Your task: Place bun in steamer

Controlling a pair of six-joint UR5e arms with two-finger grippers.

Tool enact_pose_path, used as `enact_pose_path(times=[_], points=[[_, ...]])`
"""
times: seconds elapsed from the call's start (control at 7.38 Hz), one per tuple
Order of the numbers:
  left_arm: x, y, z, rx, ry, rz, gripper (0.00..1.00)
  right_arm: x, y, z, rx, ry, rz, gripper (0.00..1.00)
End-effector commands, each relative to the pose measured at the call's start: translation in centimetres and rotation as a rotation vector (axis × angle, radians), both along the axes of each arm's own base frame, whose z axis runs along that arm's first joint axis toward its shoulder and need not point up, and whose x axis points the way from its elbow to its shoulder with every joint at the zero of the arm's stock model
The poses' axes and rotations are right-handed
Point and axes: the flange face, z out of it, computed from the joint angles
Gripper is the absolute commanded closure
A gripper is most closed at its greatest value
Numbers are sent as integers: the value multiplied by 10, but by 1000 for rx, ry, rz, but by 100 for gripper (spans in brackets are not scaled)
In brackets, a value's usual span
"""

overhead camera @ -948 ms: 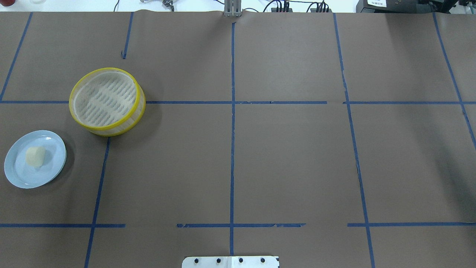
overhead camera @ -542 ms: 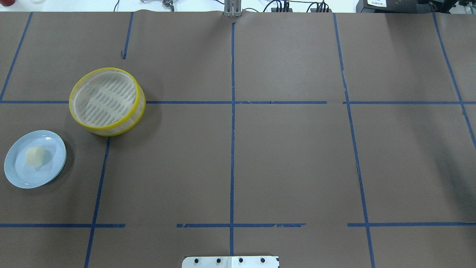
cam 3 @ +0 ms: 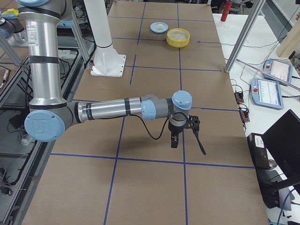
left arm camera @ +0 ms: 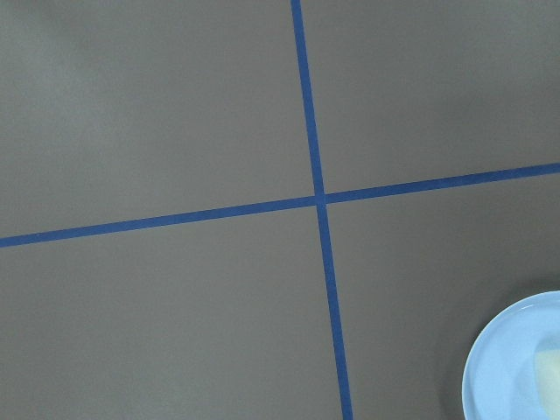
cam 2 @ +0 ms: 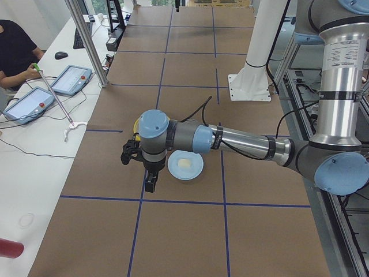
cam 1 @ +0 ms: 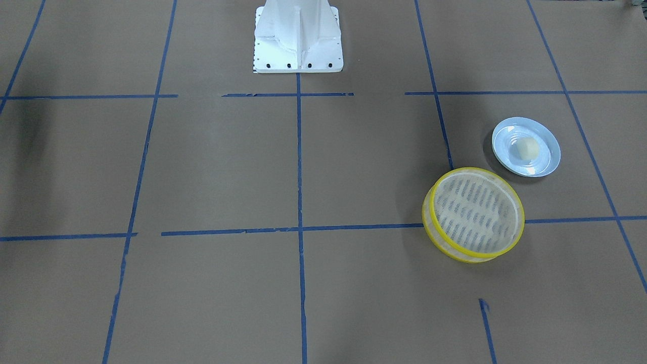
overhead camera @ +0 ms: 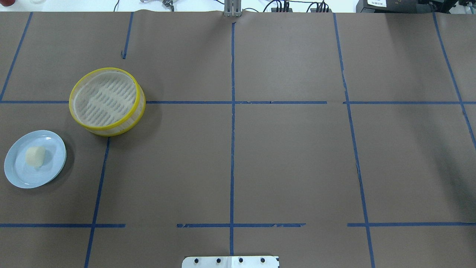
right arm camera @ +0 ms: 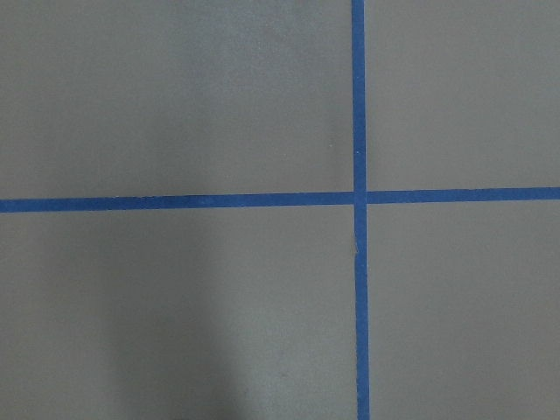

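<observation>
Nothing on the table [overhead camera: 297,167] has shifted since the earlier overhead frames
The left gripper [cam 2: 150,182] hangs near the plate [overhead camera: 15,175] and the right gripper [cam 3: 174,140] well apart from it; whether either is open or closed cannot be told. The bun [overhead camera: 35,156] lies on the plate, with the steamer [overhead camera: 108,128] near but not touching

The bun [cam 1: 527,148] lay on a pale blue plate [cam 1: 509,132], just beside the yellow-rimmed steamer [cam 1: 475,212] but apart from it; the steamer sat across a blue tape [cam 1: 299,151] line on brown paper [cam 1: 217,167], well apart from the white robot base [cam 1: 297,38]
</observation>
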Motion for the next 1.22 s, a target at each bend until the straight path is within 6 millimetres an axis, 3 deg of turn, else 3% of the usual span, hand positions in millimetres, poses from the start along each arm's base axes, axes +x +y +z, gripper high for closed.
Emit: enact_pose_path(times=[0.0,0.14,0.27,0.41,0.54,0.81,0.95,1.08], points=[[7,-11,-19,35,3,7,0,0,0,0,0,0,0,0],[22,-15,-28,6,40,-7,0,1,0,0,0,0,1,0],[76,-27,-55,-18,59,16,0,1,0,0,0,0,1,0],[124,-25,-74,-118,81,-32,0,1,0,0,0,0,1,0],[147,-21,-82,-141,93,-37,0,1,0,0,0,0,1,0],[198,-13,-68,-190,33,-52,0,1,0,0,0,0,1,0],[209,3,-43,-152,17,-50,0,1,0,0,0,0,1,0],[207,18,-15,-128,38,-61,0,1,0,0,0,0,1,0]])
